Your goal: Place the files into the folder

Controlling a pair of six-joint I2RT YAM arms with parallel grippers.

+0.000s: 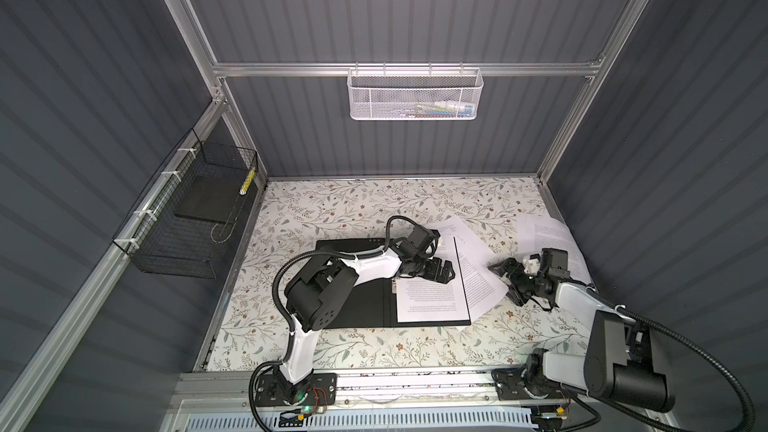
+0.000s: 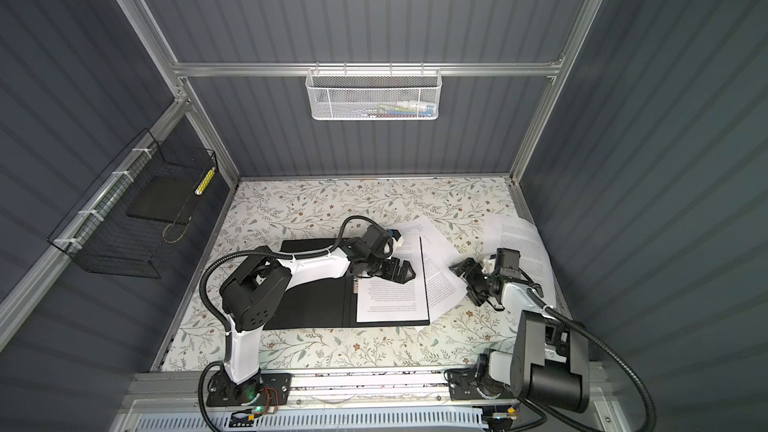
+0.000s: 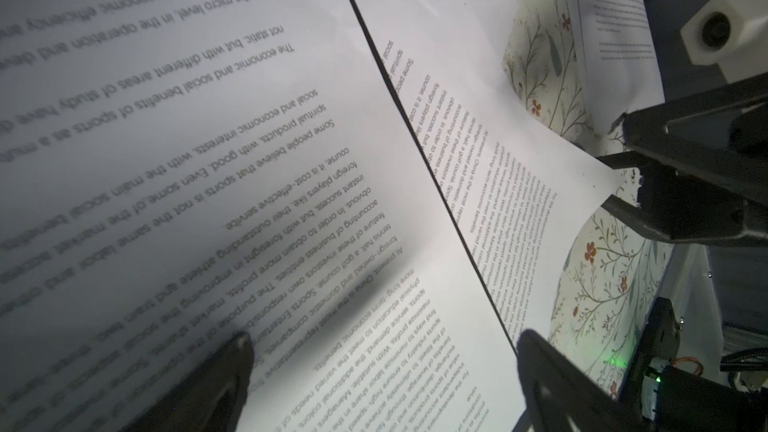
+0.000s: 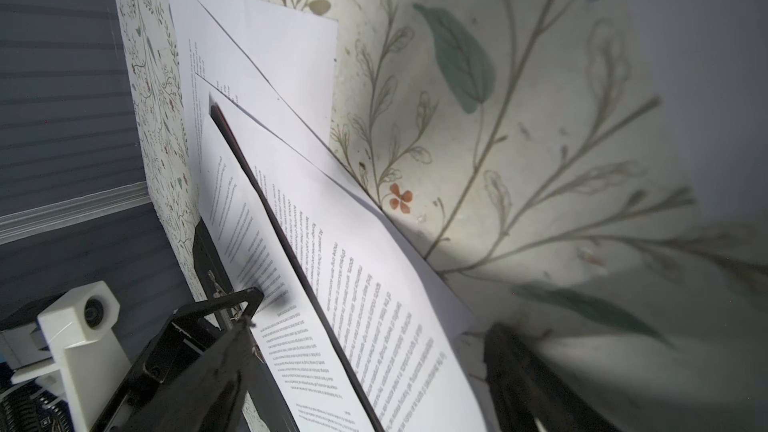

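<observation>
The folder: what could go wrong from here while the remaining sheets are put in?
The loose sheet near the open right gripper lies partly beneath the folder; pulling it may drag the folder or shift the filed sheet. The far sheet looks curled and could crumple when grasped.

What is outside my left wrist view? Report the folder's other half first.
Observer: The flat rectangular folder, black inside, lies open; its visible left half shows no paper.
Operator: Now report the spine.
Observer: A small metal spine clip sits beside the inner edge of the printed white paper sheet on the right half.
Operator: List what hangs on the walls.
Observer: A white mesh basket on the back rail; a black wire basket on the left wall.
</observation>
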